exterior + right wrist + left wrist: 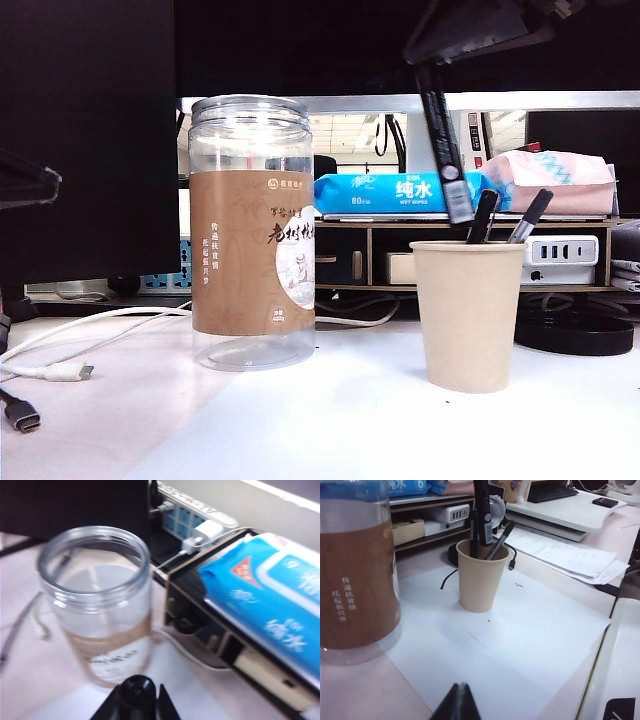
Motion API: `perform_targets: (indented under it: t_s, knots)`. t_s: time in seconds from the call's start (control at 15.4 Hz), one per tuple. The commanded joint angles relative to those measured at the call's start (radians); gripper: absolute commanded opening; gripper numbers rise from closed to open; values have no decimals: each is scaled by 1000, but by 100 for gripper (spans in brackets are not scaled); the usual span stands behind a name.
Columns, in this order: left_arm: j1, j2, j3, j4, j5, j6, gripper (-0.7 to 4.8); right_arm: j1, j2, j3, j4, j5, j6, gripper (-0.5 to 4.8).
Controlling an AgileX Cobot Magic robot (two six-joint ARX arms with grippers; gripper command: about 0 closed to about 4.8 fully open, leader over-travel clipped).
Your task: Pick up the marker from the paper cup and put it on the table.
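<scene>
The right tool (432, 62) is hanging above the paper cup (468, 315), clenched on the top end of the marker (444, 150). The marker is tilting slightly, its lower end reaching the cup's rim, beside two other black markers (505, 217) leaning inside the cup. In the right wrist view the marker's butt end (138, 692) is showing between the tool's fingers. The cup is standing upright on the white desk (360, 410), right of a tall clear jar (252, 232) with a brown label. The left tool (457, 705) is held well above the desk, near the jar and well apart from the cup, its fingertips pressed together and grasping nothing.
</scene>
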Motion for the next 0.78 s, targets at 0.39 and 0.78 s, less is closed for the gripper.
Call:
perform_targets:
  t_s: [0.39, 0.78]
  knots:
    - [-1, 0, -1, -10, 9, 3, -4, 38, -2, 8, -51, -254, 104, 85]
    - [-1, 0, -1, -10, 9, 3, -4, 194, 22, 8, -180, -261, 84, 85]
